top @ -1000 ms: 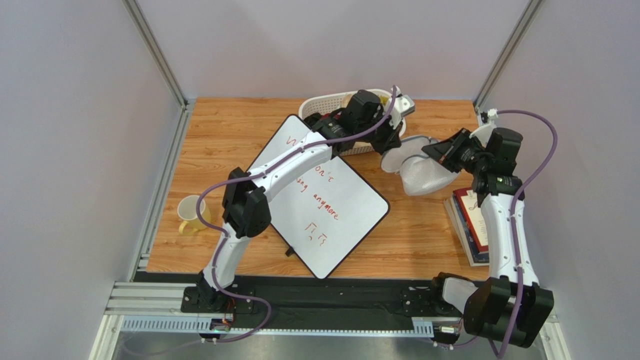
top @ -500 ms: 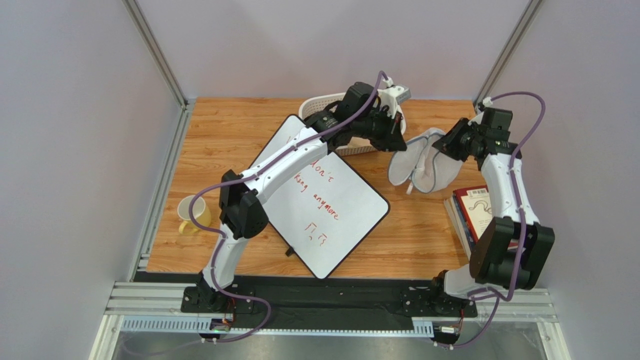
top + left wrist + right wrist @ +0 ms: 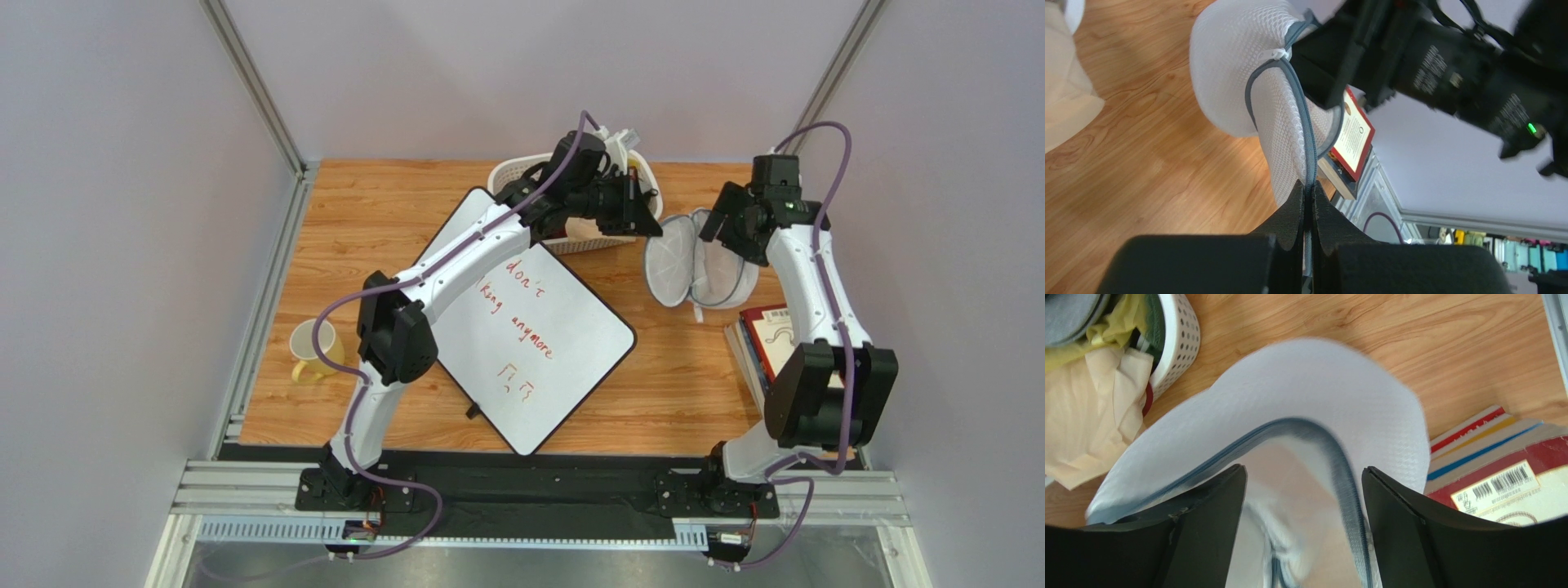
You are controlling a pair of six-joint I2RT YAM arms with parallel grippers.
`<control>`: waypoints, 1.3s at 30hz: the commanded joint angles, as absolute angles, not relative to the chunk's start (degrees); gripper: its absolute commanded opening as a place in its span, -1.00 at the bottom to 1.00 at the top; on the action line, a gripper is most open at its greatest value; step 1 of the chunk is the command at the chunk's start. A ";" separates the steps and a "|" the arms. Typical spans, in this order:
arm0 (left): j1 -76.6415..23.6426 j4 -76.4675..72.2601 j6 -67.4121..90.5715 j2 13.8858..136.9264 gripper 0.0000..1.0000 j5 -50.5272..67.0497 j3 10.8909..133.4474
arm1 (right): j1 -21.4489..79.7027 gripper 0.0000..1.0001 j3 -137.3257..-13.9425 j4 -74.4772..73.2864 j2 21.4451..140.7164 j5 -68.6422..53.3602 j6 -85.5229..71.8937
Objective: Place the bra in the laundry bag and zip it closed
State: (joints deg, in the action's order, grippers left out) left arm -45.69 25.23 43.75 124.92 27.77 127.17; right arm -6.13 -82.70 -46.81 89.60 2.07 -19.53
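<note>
The laundry bag [image 3: 687, 263], white mesh with a grey zipper band, hangs open at the table's back right. My left gripper [image 3: 640, 218] is shut on its zipper band [image 3: 1310, 153], which runs straight up between the closed jaws [image 3: 1310, 187]. My right gripper [image 3: 721, 230] stands open just above the bag's mouth [image 3: 1339, 392], its fingers wide apart [image 3: 1303, 471] and holding nothing. A grey rounded pad [image 3: 1069, 309] that looks like the bra lies in the basket among other clothes.
The white slotted basket [image 3: 521, 172] with yellow and beige garments [image 3: 1094, 398] stands at the back, left of the bag. A stack of books [image 3: 767, 349] lies right of the bag. A whiteboard [image 3: 528, 331] covers the middle, a yellow mug [image 3: 313, 349] stands far left.
My right gripper has opened and let go of the bag, and its arm has brought it lower over the bag. The bag has spread open. The left gripper keeps its hold.
</note>
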 commanded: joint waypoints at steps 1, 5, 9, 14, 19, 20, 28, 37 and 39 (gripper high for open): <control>-44.48 23.47 50.79 123.49 -1.00 25.41 125.08 | -2.46 0.55 -80.60 -47.20 82.98 13.89 -20.04; -43.95 25.83 49.66 120.15 -1.00 19.00 122.70 | -0.27 0.64 -79.45 -47.28 81.48 13.09 -20.66; -42.89 27.16 52.46 119.53 -1.00 18.72 123.66 | 4.30 0.67 -76.92 -47.29 80.07 13.62 -20.74; -42.63 27.95 53.87 119.27 -1.00 18.81 124.45 | 4.22 0.67 -72.34 -45.00 78.84 16.00 -21.44; -42.54 27.77 56.33 118.92 -1.00 19.60 124.80 | 4.04 0.67 -71.11 -43.24 80.42 13.01 -22.94; -42.63 27.77 56.77 118.74 -1.00 19.60 124.72 | 4.04 0.66 -70.76 -42.89 80.68 12.83 -23.11; -42.45 26.54 60.90 117.25 -1.00 22.24 123.67 | -1.56 0.57 -66.19 -37.10 82.26 5.55 -26.63; -40.87 28.03 59.51 115.14 -1.00 23.29 122.96 | -4.48 -1.00 -68.55 -35.76 84.02 1.40 -26.02; -39.29 28.56 56.96 115.57 -1.00 26.43 122.87 | -4.57 -1.00 -70.04 -38.65 84.64 1.85 -24.97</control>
